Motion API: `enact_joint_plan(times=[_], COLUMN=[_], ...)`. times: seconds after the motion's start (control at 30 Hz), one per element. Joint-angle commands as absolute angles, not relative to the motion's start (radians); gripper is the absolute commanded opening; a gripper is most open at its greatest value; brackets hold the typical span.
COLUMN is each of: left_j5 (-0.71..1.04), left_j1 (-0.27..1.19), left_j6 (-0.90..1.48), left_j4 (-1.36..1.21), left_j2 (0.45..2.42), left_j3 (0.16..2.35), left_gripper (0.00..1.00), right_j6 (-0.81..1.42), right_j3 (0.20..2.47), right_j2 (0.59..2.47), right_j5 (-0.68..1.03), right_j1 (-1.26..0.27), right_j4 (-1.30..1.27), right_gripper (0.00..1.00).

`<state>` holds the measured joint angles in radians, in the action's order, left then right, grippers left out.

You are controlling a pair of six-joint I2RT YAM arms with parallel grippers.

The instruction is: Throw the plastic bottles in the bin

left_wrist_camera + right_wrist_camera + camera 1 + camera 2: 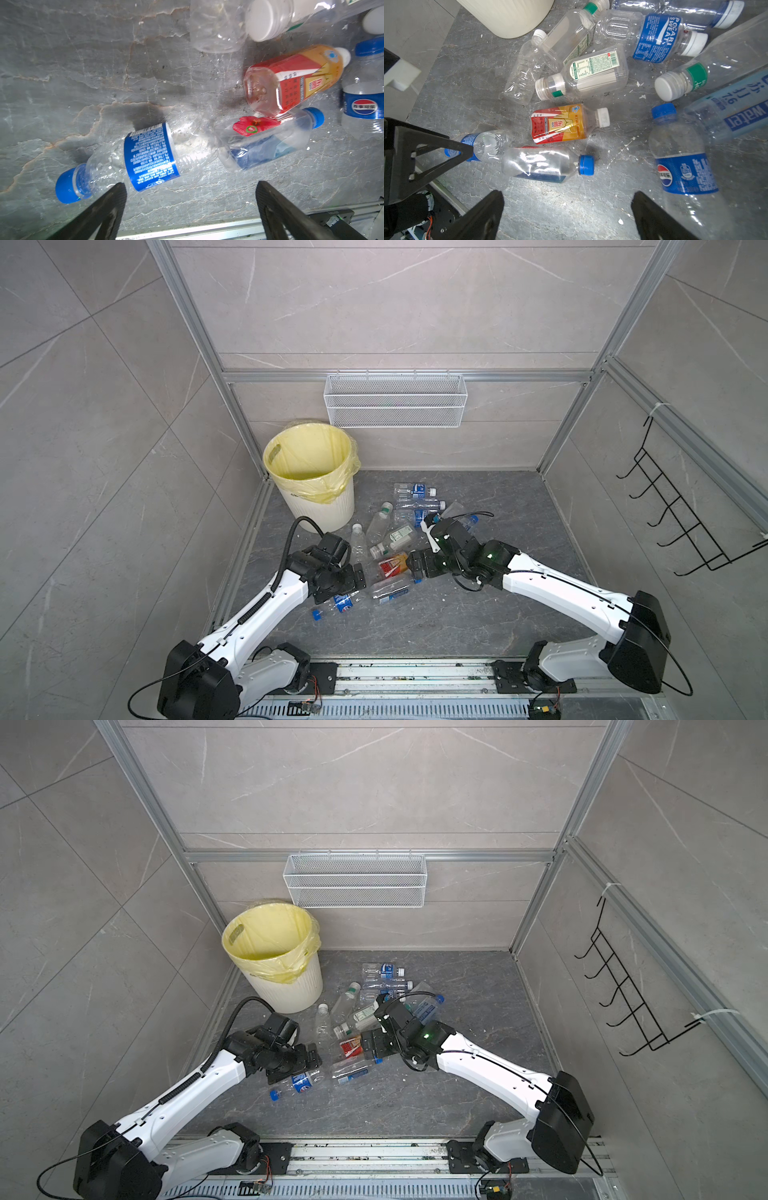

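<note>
- left gripper point(190, 199): jaws spread wide, nothing held, low over the worktop point(62, 62).
- Just ahead of its fingertips: blue-label bottle point(149, 155), lying flat, blue cap near one finger. Can't tell if they touch.
- A little further out, butted against that bottle's base: crushed bottle point(270, 141) with a blue cap and a red flower sticker.
- right gripper point(568, 207): also wide open and empty. In both top views it faces the left gripper across the pile.
- The crushed bottle is the nearest thing ahead of the right gripper. The orange-red bottle point(558, 124) lies just beyond it, on its side, white cap.
- Pepsi bottle point(683, 166) lies alongside one right finger.
- Further out are the rest of the plastic bottles point(397, 537), all lying down and some overlapping, including the green-label bottle point(583, 76) and the Pocari Sweat bottle point(654, 37).
- bin point(328, 510): upright on the worktop, just beyond the left gripper, left of the pile, in the back corner. It is lined with a yellow bag point(307, 452).
- Every bottle in view is on the worktop, outside the bin.
- Farthest: mesh basket point(395, 406) on the back wall.
</note>
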<state>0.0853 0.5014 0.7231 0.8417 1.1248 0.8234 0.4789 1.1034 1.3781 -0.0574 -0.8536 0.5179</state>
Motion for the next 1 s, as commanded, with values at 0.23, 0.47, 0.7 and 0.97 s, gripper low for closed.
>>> enact_joint_plan(times=[0.23,0.47,0.7,0.97], left_j5=[0.049,0.026,-0.013,-0.003], left_j1=[0.506,0.505,0.506,0.506], left_j6=[0.714,0.704,0.681,0.669], left_j4=[0.848,0.814,0.796,0.746], left_j2=[1.142,1.196,1.248,1.307], left_j3=[0.764,0.742,0.754,0.776], left_gripper=[1.00,1.00,1.00,1.00], right_j6=[0.501,0.501,0.503,0.504], right_j3=[1.079,1.072,1.067,1.066], right_j2=[1.375,1.371,1.371,1.380], right_j5=[-0.069,-0.071,-0.071,-0.074], right_j1=[-0.859,-0.860,-0.859,-0.859], right_j4=[0.489,0.488,0.486,0.481], right_gripper=[1.00,1.00,1.00,1.00])
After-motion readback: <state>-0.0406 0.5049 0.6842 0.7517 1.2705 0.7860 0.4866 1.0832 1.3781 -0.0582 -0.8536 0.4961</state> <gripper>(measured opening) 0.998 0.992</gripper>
